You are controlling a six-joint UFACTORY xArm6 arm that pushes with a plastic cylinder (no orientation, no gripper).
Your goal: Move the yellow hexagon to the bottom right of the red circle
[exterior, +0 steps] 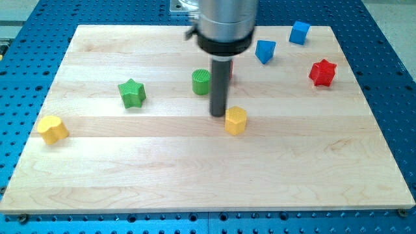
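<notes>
The yellow hexagon [236, 120] lies near the middle of the wooden board [195, 175]. My tip [218, 115] stands just to the hexagon's left, touching or almost touching its upper left side. The red circle [231, 71] is mostly hidden behind the rod; only a sliver of red shows at the rod's right edge, above the hexagon.
A green cylinder [201, 82] sits just left of the rod. A green star [132, 93] lies left of centre. A yellow heart-like block [52, 129] is at the far left. A blue block [264, 51], a blue cube [299, 32] and a red star [322, 72] lie at the upper right.
</notes>
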